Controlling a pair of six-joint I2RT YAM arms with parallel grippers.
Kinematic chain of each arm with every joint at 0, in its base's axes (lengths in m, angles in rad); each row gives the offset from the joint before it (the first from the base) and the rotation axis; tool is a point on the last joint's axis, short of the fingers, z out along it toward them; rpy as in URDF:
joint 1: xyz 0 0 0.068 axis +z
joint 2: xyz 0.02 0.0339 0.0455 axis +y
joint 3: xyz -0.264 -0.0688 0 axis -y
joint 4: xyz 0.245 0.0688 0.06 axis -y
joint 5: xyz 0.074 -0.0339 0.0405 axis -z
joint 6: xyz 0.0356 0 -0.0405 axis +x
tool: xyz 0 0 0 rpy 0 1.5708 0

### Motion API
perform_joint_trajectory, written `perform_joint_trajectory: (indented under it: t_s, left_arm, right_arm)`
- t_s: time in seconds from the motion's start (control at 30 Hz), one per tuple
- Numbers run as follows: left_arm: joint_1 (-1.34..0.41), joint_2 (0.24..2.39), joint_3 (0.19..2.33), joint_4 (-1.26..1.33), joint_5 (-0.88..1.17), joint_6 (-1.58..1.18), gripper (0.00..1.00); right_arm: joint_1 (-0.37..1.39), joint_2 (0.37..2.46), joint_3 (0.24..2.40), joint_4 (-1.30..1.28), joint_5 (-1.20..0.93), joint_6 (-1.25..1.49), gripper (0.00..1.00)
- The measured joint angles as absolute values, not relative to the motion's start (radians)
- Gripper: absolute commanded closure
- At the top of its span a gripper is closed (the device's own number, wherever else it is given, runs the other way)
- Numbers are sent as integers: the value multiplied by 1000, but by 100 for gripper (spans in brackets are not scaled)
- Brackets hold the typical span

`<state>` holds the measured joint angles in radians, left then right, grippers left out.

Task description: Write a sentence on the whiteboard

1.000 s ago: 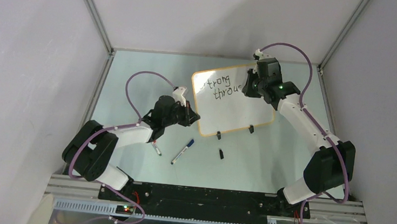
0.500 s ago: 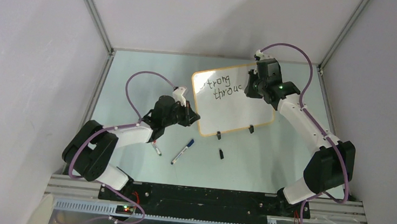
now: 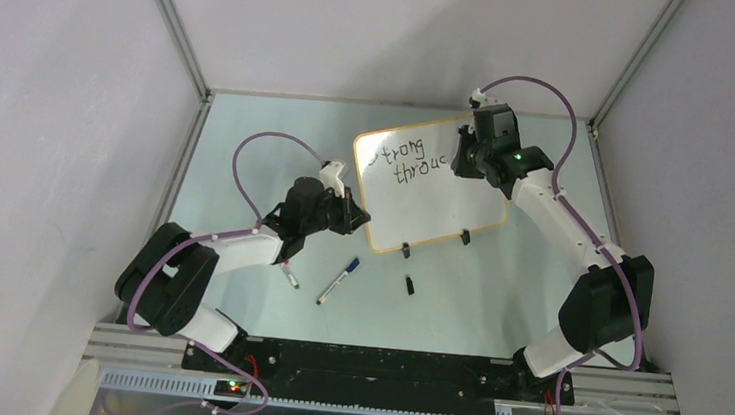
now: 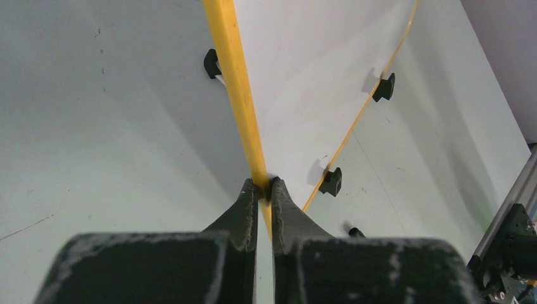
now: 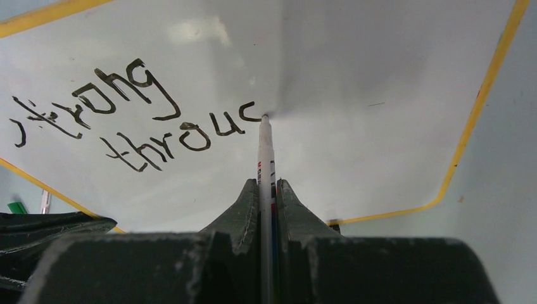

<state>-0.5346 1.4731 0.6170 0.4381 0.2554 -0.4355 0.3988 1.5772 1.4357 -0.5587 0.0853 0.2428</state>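
Observation:
The whiteboard (image 3: 435,198) stands tilted on two black clip feet at the table's middle back. Its orange-yellow rim (image 4: 237,82) is pinched by my left gripper (image 4: 263,185), which is shut on the board's left edge. My right gripper (image 5: 266,183) is shut on a white marker (image 5: 265,152) whose tip touches the whiteboard (image 5: 354,95) just right of the last letter. The sentence (image 5: 136,120) reads "Strong" above "throuc" in black. In the top view the right gripper (image 3: 470,154) is just right of the end of the sentence (image 3: 409,166).
On the table in front of the board lie a blue-capped marker (image 3: 337,280), a small black cap (image 3: 409,284) and another pen (image 3: 289,276) near the left arm. The board's clip feet (image 3: 405,250) stand near its lower rim. Frame posts border the table.
The right gripper with the marker has shifted slightly. The left arm has not moved.

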Motion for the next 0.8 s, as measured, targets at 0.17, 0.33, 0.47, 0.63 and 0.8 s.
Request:
perform_joint_trajectory:
  t_s: [0.17,0.33,0.47,0.63,0.8]
  left_arm:
    - [-535,1473,617,437,255,-435,100]
    - [-535,1473,617,437,255,-435,100]
    - [-535,1473,617,437,255,-435,100]
    - [-535,1473,617,437,255,-435,100]
    - [-535,1473,617,436,254,-435,100]
  right_arm:
    - [399,1584,1450,-565,86,243,100]
    - [399,1586,1456,-567,86,243,100]
    - [398,1587,1457,-569,85,243,100]
    - [397,1591,1470,-571,81,243,100]
    - [397,1592,1471,-571,80,243,100]
